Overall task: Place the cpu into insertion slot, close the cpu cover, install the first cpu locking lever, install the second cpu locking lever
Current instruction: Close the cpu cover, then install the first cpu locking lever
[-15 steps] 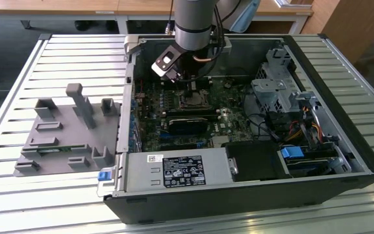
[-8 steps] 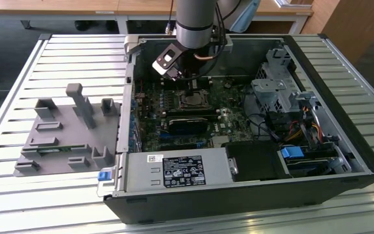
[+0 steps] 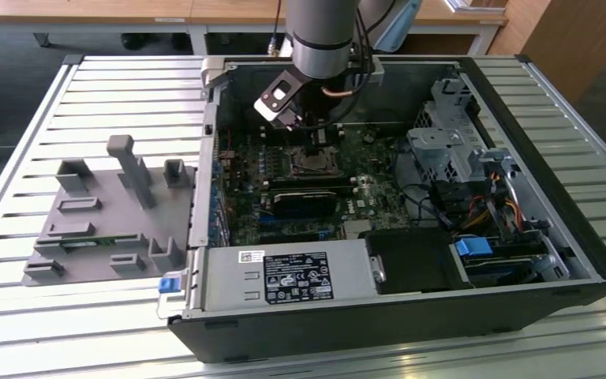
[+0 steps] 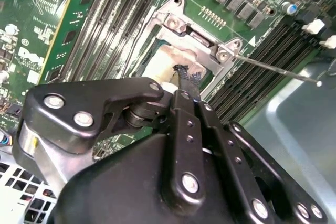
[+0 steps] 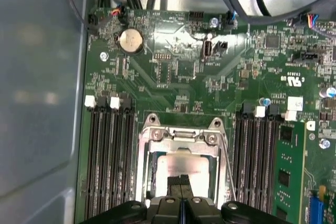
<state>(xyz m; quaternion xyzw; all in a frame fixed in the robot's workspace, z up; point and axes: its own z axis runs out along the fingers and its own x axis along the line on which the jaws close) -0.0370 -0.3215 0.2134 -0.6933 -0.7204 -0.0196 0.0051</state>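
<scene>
The insertion slot point(image 3: 312, 164) sits mid-board inside the open computer case, directly under my gripper point(image 3: 305, 126). In both wrist views the cpu point(image 5: 195, 166) point(image 4: 157, 59) lies in the slot with its pale silver top showing. The cpu cover point(image 5: 181, 136) point(image 4: 202, 43), a silver frame, lies down around it. My gripper point(image 5: 181, 184) point(image 4: 184, 74) is shut, fingers pressed together, its tip at the cpu's top inside the cover's window. One thin locking lever point(image 4: 278, 70) juts out free from the socket's corner, and its wire point(image 5: 227, 153) runs along the socket's side.
Long black memory slots point(image 5: 107, 156) flank the socket on both sides, with a green card point(image 5: 291, 166) beyond one set. That card stands in front of the socket. A grey fixture point(image 3: 103, 213) stands outside the case on the exterior view's left.
</scene>
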